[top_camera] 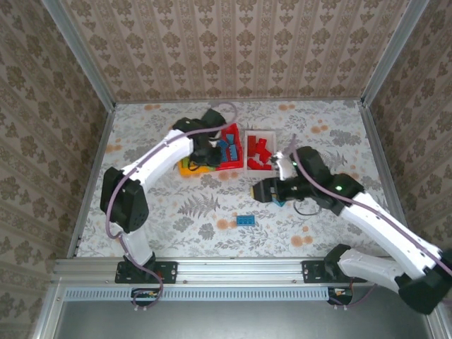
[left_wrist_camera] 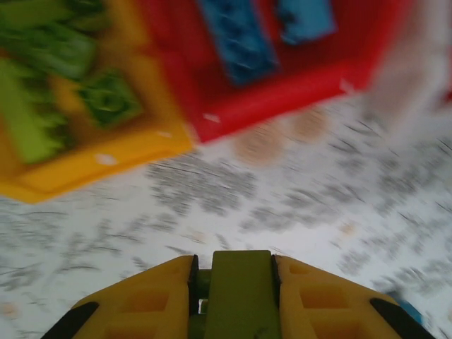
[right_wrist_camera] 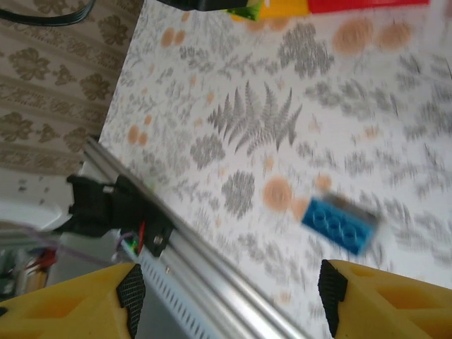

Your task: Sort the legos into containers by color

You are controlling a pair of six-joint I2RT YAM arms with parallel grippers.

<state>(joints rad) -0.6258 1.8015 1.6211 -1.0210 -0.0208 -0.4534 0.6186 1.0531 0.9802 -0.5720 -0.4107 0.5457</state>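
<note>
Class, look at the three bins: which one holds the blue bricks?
The red bin, the middle one of the row: blue bricks lie in it. The yellow-orange bin holds green bricks, the white bin red bricks.

Table (top_camera: 212, 205): white cloth, grey fern and leaf print, scattered orange blossoms. Walls (top_camera: 233, 42): beige wallpaper, brown damask motifs in vertical stripes. Rail (top_camera: 233, 266): silver.

Bins: yellow bin (left_wrist_camera: 106, 159) yellow-orange, green bricks (left_wrist_camera: 42, 49) lime. Red bin (left_wrist_camera: 282, 95) red, blue bricks (left_wrist_camera: 236, 42) mid blue. White bin (top_camera: 260, 171) white, red bricks (top_camera: 258, 152) same red as the red bin.

Loose brick (right_wrist_camera: 340, 224): bright blue.

Gripped brick (left_wrist_camera: 240, 304): olive-lime green.

Left gripper (left_wrist_camera: 236, 272): yellow fingers (left_wrist_camera: 141, 304), black edges. Right gripper (right_wrist_camera: 226, 289): yellow, black pads (right_wrist_camera: 131, 295).

Left arm (top_camera: 162, 159), right arm (top_camera: 381, 226): white shells, black joints. Cable (top_camera: 109, 212): lilac.
</note>
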